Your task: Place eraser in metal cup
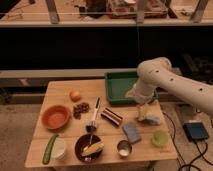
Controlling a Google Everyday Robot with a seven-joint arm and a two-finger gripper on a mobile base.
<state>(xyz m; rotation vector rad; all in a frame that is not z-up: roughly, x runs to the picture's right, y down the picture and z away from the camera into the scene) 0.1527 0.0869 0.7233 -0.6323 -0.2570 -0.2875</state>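
One white arm reaches in from the right side of my view, over a wooden table; its gripper hangs down just past the front right corner of the green tray, well above the table top; I cannot tell if the gripper is spread apart or pressed together. The eraser lies flat on the table to the left of the gripper in my view, near it but not touching; it is a small dark block with a reddish stripe, and it is turned at a slant. The metal cup stands upright near the front edge of the table; it is in front of the eraser and well apart from the gripper. A blue-grey sponge lies between the eraser and the metal cup, a bit to the right; a small grey-blue thing sits just beside the gripper, and I cannot tell what it is. A light green cup stands near the right edge of the table; a brown bowl with something yellow in it sits just left of the metal cup; a white cup and a long green cucumber are at the front left; a red-orange bowl, an orange and a brush with a blue handle lie farther back on the left.
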